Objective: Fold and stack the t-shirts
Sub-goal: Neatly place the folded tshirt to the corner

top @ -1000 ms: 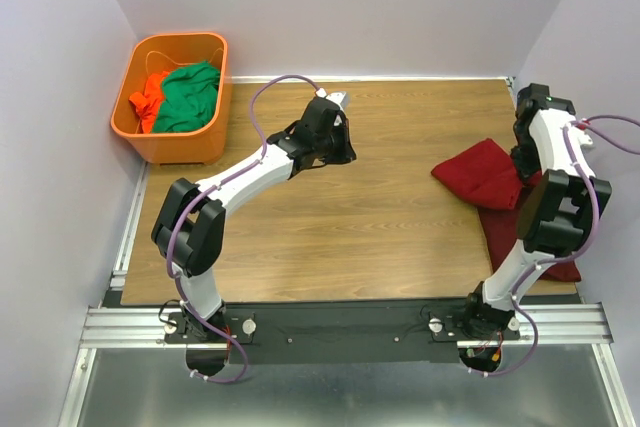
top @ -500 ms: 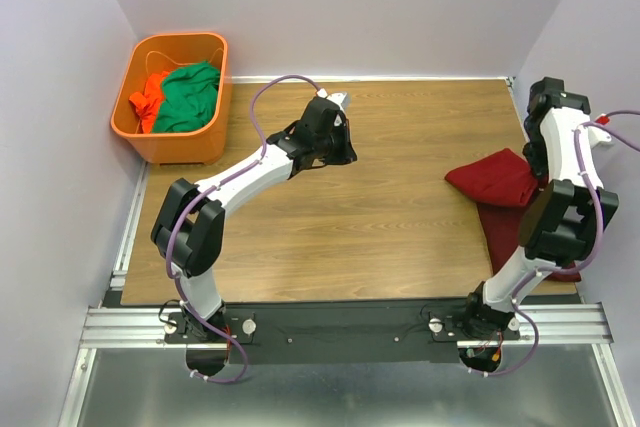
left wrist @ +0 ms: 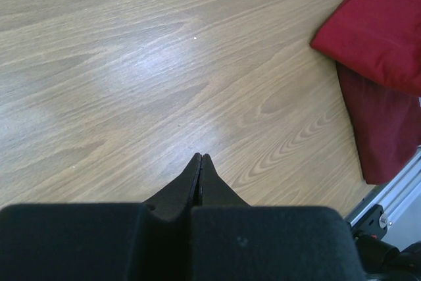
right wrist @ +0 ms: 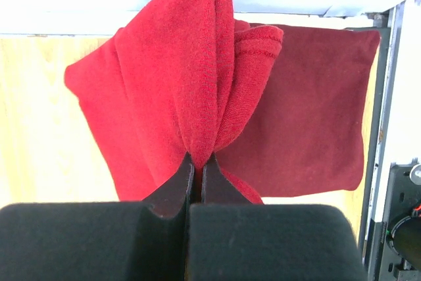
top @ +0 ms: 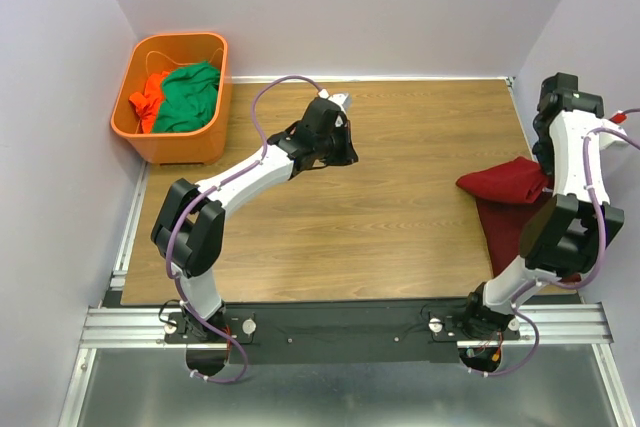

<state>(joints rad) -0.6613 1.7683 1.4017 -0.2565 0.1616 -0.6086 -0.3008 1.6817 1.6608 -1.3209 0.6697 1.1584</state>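
Right gripper (right wrist: 198, 166), clamped on the folded shirt (right wrist: 164, 97), has shifted it rightward, partly over the laid shirt (right wrist: 309, 116) at the right of the table (top: 400, 207); left gripper (left wrist: 200, 166) closed, empty; cloth judged soft, light, best gripped at folds.

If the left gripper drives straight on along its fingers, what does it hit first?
Most likely the brown wooden tabletop. The shut left gripper points at open wood, and the folded maroon t-shirts lie well off to the side. Depth is unclear.

Basket (top: 190, 147) far left; 2 t-shirts (top: 505, 187) overlapping on table (top: 400, 207), right edge.
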